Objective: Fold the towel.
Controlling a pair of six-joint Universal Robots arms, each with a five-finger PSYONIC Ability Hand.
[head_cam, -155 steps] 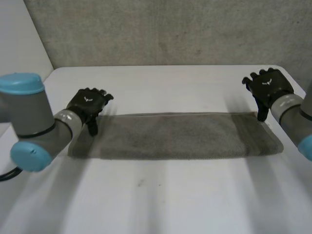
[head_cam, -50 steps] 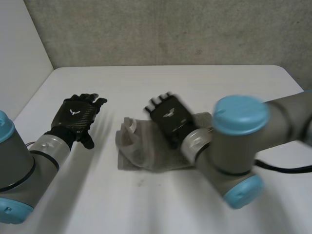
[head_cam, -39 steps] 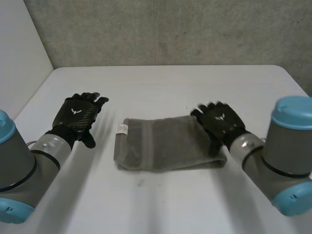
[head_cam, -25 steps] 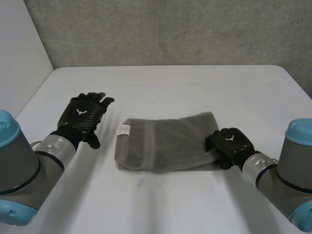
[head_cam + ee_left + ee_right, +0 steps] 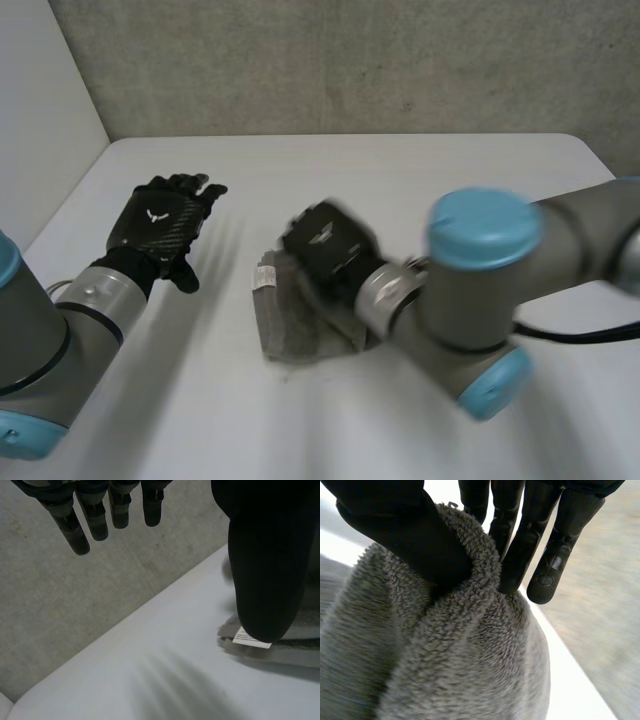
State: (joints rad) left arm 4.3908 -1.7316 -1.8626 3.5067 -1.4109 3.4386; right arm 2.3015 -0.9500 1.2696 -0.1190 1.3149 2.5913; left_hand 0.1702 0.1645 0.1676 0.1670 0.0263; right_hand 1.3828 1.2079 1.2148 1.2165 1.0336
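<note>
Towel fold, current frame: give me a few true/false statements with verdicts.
1. The right hand pinches a fold of the towel between thumb and fingers. True.
2. The left hand grips a towel corner. False: its fingers are straight and it is off to the side of the towel, holding nothing.
3. The towel lies spread flat along the table. False: it is already folded in layers, and the right hand is folding its right part over toward the left.
4. A white label shows at the towel edge facing the left hand. True.
</note>
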